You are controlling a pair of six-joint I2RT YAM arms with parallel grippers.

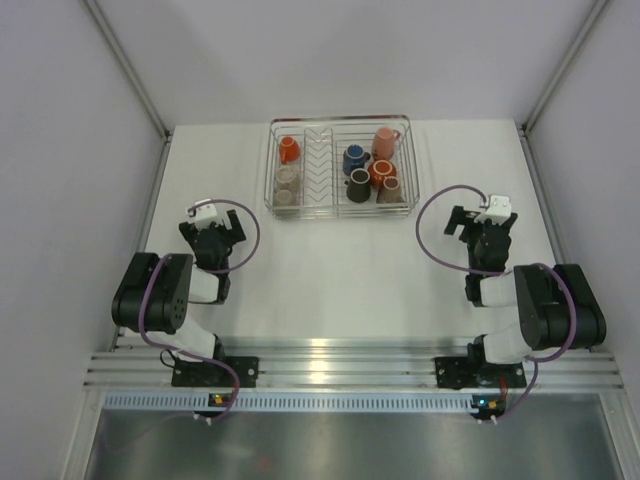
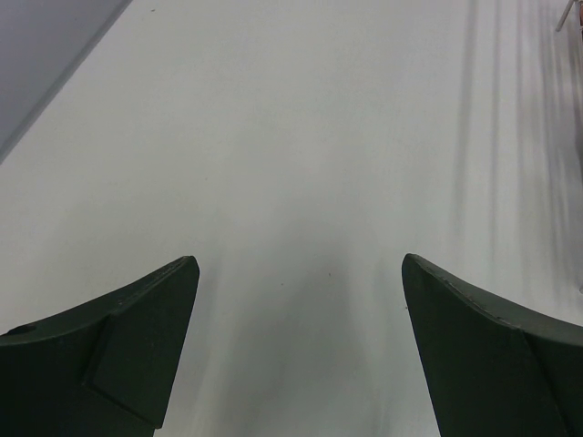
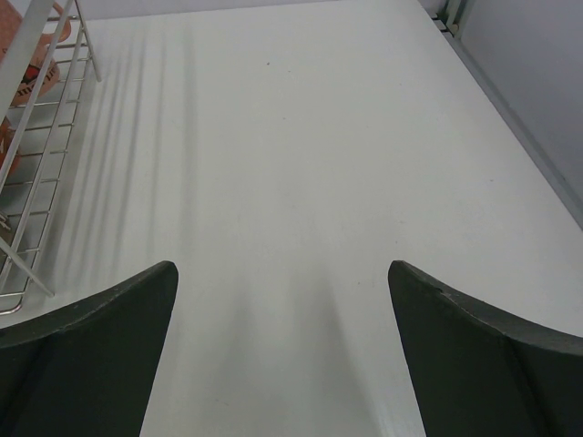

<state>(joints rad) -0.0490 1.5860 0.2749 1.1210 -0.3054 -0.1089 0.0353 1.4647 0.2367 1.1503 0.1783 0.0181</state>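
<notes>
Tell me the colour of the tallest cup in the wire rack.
Salmon pink; the cup shows best in the top external view.

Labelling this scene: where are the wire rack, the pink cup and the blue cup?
wire rack (image 1: 318,165), top external view, bare tines left of its centre
pink cup (image 1: 386,143), top external view, middle of its body
blue cup (image 1: 354,159), top external view, its middle

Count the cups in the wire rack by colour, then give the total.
orange cups: 2
brown cups: 2
blue cup: 1
pink cup: 1
beige cups: 2
Total: 8 cups in the wire rack
</notes>
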